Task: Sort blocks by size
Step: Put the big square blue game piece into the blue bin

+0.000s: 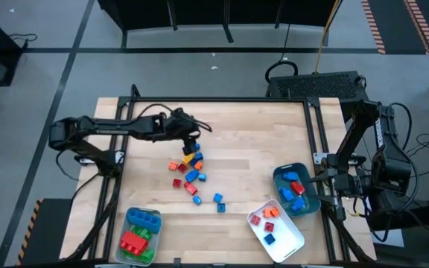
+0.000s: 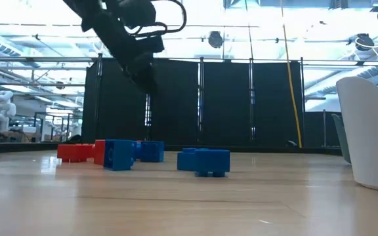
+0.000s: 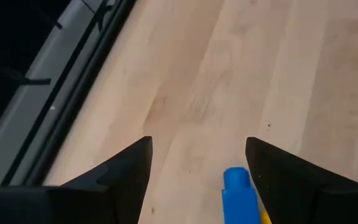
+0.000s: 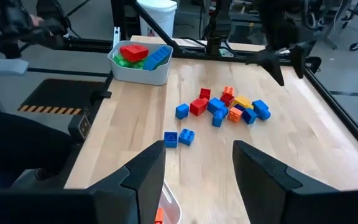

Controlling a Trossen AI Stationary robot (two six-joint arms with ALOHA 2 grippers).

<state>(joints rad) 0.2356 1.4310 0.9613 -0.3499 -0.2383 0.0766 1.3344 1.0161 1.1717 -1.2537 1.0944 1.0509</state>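
Note:
A loose pile of small blocks in blue, red and orange lies on the wooden table near its middle; it also shows in the right wrist view and the low view. Two small blue blocks lie apart, nearer the front edge. My left gripper is open and hangs above the pile's far end, clear of the table in the low view. Between its fingers I see bare wood and a blue block close to one finger. My right gripper is open and empty at the table's right edge.
A pale grey tray at the front left holds larger green, red and blue bricks. A teal tray at the right holds blue and red blocks. A white tray beside it holds small orange, red and blue blocks. Black frame rails border the table.

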